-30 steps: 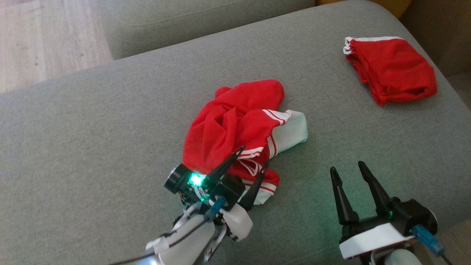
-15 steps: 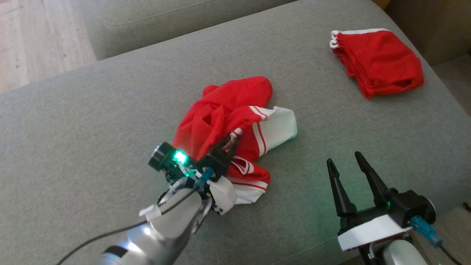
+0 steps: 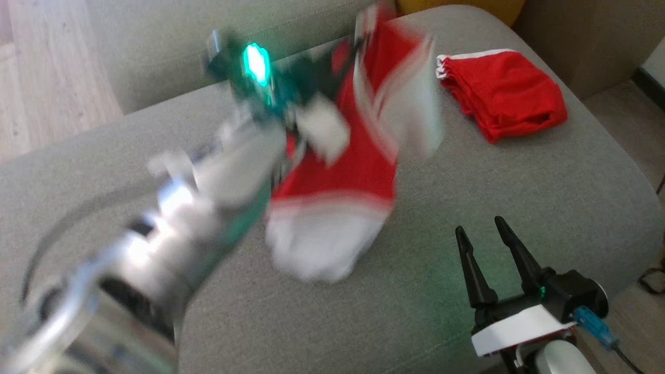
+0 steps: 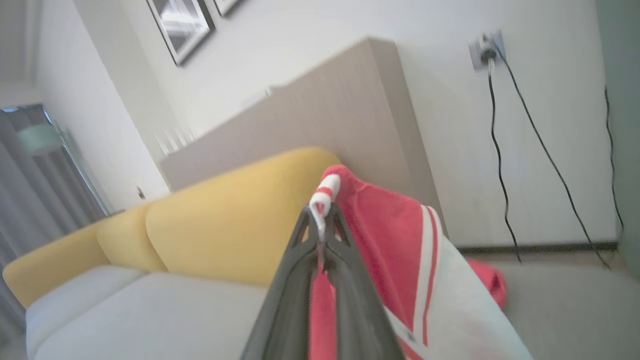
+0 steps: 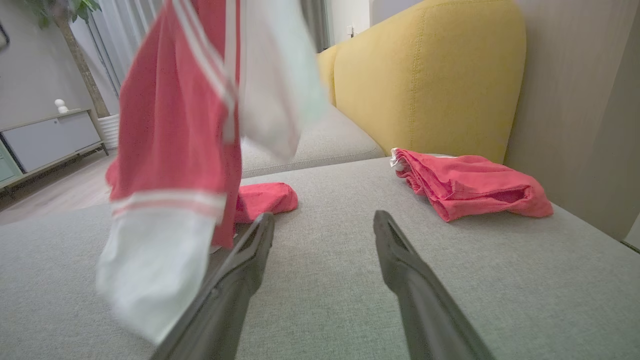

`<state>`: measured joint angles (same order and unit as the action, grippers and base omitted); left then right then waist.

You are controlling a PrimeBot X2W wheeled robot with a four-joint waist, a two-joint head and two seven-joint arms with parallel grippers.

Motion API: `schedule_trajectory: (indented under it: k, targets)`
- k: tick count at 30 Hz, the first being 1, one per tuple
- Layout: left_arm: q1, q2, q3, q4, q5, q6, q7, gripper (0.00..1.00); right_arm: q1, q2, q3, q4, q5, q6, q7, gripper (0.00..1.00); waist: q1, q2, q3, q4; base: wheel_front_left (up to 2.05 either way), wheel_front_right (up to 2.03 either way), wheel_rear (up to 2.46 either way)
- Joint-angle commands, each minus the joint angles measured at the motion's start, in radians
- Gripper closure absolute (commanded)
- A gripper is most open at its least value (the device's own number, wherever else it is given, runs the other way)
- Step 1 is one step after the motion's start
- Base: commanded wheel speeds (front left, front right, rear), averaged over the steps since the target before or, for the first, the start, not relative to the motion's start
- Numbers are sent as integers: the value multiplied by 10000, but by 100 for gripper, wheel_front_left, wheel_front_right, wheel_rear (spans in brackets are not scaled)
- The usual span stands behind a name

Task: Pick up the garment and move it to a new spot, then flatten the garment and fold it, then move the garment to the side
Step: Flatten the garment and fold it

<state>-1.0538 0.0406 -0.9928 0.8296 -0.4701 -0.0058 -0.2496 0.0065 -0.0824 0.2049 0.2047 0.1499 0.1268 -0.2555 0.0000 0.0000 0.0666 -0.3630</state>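
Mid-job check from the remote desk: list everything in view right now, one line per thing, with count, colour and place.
cushion: one, grey, large, under the work
red-and-white garment: one, red with white stripes and white panels, partly lifted, with part still lying on the cushion
folded garment: one, red with a white edge, far right of the cushion
sofa: one, yellow, behind the cushion
floor: pale wood, left of the cushion
socket: one, grey, on the white wall
picture frames: two, dark, high on that wall
left gripper: one, dark, raised, shut on the red-and-white garment's edge
right gripper: one, dark, open and empty, low over the cushion's near right
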Motion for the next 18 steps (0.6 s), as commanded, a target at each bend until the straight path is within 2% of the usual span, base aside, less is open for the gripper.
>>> schedule_trajectory:
  k: [1,5,8,13,14,18]
  targets:
    - [-1263,97,727,-486,-197,-86,-114,100,-232,-25,229,-286,93,39,-63,0,0,0,-134,-41,0,0,0]
    - [-2645,100,2086,-1187,-870,-457,-118,100,-130,-82,-17,-486,4,39,-63,0,0,0,-210,224,0,0,0]
    - [-2473,310,2775,-1066,-1807,-858,-53,100,-10,-66,-336,-786,-128,39,-63,0,0,0,-367,636,0,0,0]
    - [134,1053,2518,-859,-2446,-1062,117,100,198,-12,-614,-1063,-231,39,-63,0,0,0,-416,1310,0,0,0]
    - [134,1053,2518,-859,-2446,-1062,117,100,198,-12,-614,-1063,-231,39,-63,0,0,0,-416,1310,0,0,0]
    - [2601,1832,2672,-765,-2960,-1044,11,100,281,35,-778,-1171,-282,39,-63,0,0,0,-308,1755,0,0,0]
